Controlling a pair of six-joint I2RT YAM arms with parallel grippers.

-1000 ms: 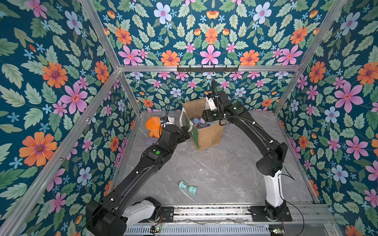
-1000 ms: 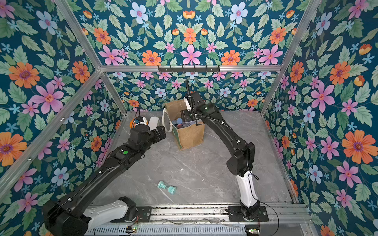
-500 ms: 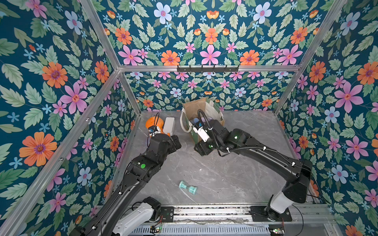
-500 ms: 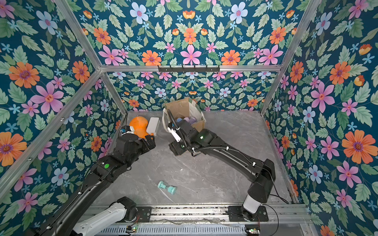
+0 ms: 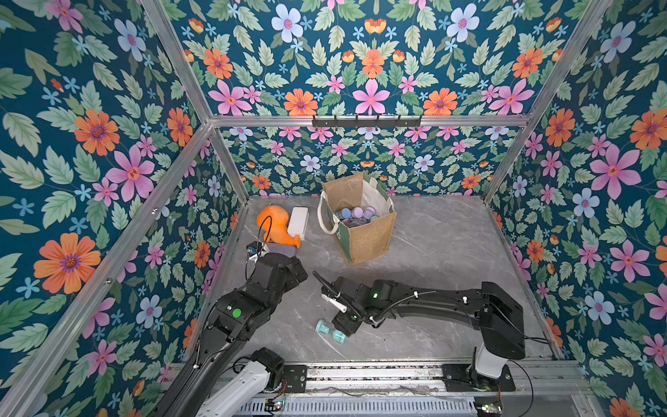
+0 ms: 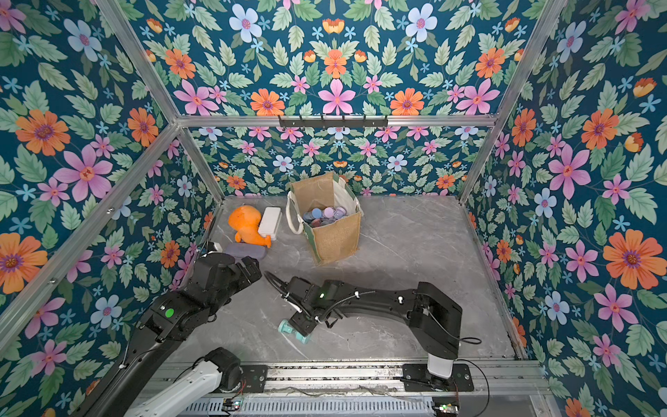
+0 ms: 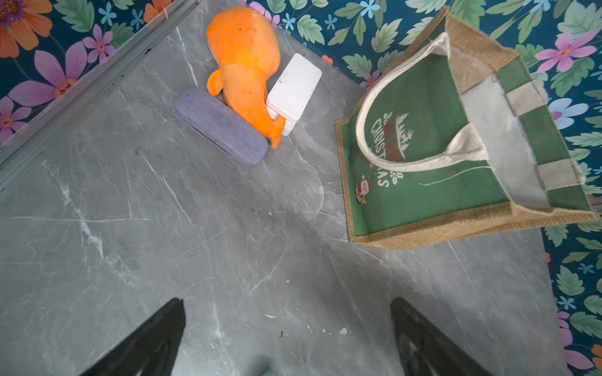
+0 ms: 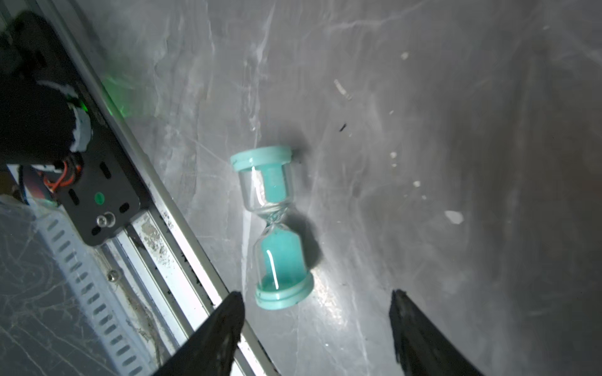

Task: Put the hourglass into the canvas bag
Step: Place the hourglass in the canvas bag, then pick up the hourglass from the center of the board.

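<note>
Right wrist view, looking down past the right claw (image 8: pixel 315 298): jaws parted, nothing held, dark fingertips at either side. Just ahead of them, a small clear-glass hourglass with teal caps and teal sand (image 8: pixel 273 228), lying on its side on the grey marbled counter (image 8: pixel 456 130), untouched, close beside the silver metal rail (image 8: pixel 182 228) at the counter's front edge. Same pose in both top views: claw low over the hourglass, right arm stretched across the front of the counter. Well apart, toward the back wall, a boxy tan canvas bag with dark green side panels and white rope handles (image 5: pixel 368 238), upright and open-mouthed, already holding a cluster of small round caps in blue, purple and pink (image 5: pixel 355 214), most likely other hourglasses. Left claw (image 7: pixel 286 301) wide open and empty, hanging over bare counter, facing the bag. Near the bag, off to one side: an orange plush toy (image 5: pixel 274 224), a white rectangular box (image 5: pixel 299 222) and a grey-purple fabric case (image 7: pixel 220 127), none part of the job. Judged well advanced yet unfinished for this teal one: grasp not yet made; closing, lifting, carrying across to the bag's mouth and letting go all left to do.
</note>
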